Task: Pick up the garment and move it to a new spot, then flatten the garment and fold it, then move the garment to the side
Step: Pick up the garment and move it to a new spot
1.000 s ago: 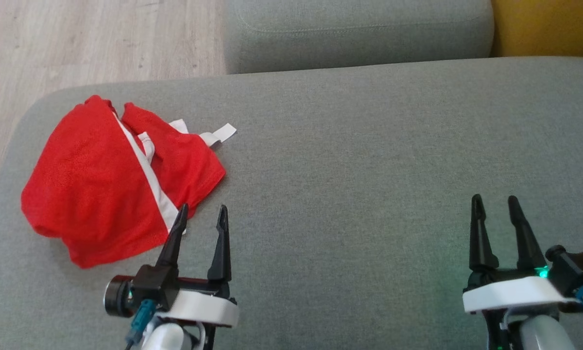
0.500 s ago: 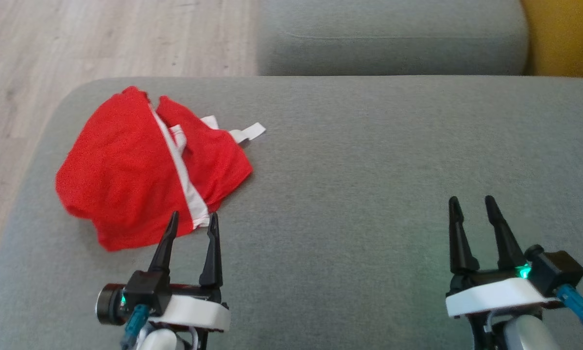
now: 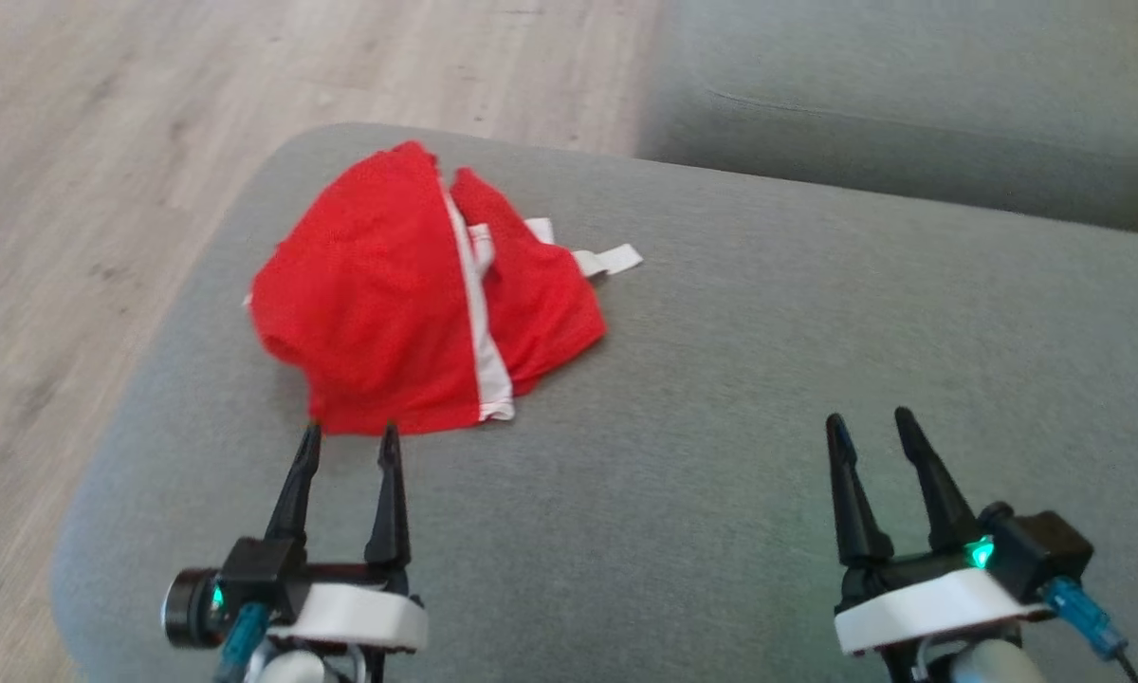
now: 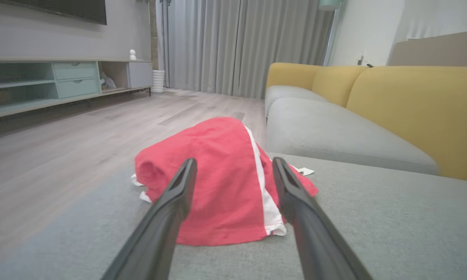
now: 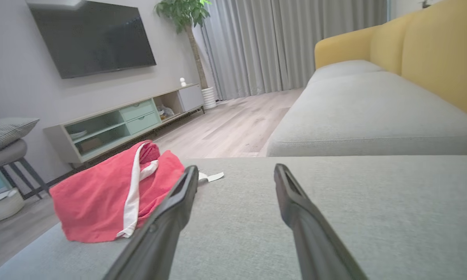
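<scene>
Garment [image 3: 389, 304] sits bunched before spread left tool [image 3: 349, 432]; right tool [image 3: 868, 415], spread too, has television [image 5: 91, 37] in view.

Left hand [image 3: 348, 441] low at the near left, fingers spread and empty; right hand [image 3: 872, 424] near right, fingers likewise parted, nothing between them.

Pale wood-plank floor [image 3: 104, 142] runs along the left edge of a grey fabric sofa seat [image 3: 816, 313]. A second grey seat [image 4: 334, 136] lies beyond its far edge, backed by mustard-yellow cushions [image 4: 412, 112]. Grey floor-length curtains [image 4: 233, 42] hang across the far end of the room. A dark television [image 5: 93, 37] is mounted on the light grey wall [image 5: 15, 89] above a long low cabinet [image 5: 81, 144] with pale green drawers [image 5: 138, 114]. A leafy plant [image 5: 186, 15] in a white ribbed pot [image 5: 209, 97] stands at the cabinet's far end. The light is soft and even.
</scene>
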Available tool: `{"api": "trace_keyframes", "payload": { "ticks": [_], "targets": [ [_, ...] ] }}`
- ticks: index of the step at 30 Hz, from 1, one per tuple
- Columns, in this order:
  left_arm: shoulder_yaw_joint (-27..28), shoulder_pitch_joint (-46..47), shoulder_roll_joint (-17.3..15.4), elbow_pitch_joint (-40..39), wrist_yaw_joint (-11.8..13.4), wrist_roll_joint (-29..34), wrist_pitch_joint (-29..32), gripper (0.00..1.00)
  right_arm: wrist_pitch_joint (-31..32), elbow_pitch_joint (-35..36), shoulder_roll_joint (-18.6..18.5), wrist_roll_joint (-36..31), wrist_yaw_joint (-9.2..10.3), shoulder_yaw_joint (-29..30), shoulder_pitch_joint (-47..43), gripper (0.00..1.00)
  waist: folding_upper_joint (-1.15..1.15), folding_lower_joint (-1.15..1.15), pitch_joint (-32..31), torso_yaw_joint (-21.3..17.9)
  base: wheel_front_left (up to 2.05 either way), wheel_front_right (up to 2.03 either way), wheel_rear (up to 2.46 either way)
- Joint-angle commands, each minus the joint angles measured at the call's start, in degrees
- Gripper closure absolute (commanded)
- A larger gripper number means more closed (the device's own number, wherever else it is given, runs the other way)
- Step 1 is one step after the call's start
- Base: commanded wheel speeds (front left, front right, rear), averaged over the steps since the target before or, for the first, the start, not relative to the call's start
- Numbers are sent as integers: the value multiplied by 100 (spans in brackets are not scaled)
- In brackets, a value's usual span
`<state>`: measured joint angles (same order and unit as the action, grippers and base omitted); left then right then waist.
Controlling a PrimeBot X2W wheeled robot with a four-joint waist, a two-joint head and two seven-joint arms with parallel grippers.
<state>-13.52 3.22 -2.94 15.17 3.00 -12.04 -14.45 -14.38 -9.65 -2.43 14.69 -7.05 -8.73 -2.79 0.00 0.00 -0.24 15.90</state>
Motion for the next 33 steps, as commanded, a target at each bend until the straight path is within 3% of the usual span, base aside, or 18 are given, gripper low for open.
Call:
{"api": "trace_keyframes", "payload": {
  "ticks": [1, 12, 21, 26, 33],
  "targets": [
    [207, 114, 5, -159, 29, 45, -55, 0, -62, 195, -44, -11, -44, -156, 142, 0, 0, 0, -62, 201, 0, 0, 0],
    [227, 22, 6, -159, 8, 90, -55, 0, -62, 197, -44, 47, -44, -404, 112, 0, 0, 0, -101, 700, 0, 0, 0],
    [247, 68, 5, -190, 9, 159, -55, 0, -62, 171, -44, 13, -44, -525, 142, 0, 0, 0, -39, 711, 0, 0, 0],
    [218, 416, -97, -123, -135, 353, -55, 0, -62, 174, -44, -27, -44, -582, 242, 0, 0, 0, 118, 561, 0, 0, 0],
    [50, 1899, -480, 339, -596, 597, 225, 0, -62, 189, -44, -125, -44, -578, 438, 0, 0, 0, 509, 209, 0, 0, 0]
  ]
}}
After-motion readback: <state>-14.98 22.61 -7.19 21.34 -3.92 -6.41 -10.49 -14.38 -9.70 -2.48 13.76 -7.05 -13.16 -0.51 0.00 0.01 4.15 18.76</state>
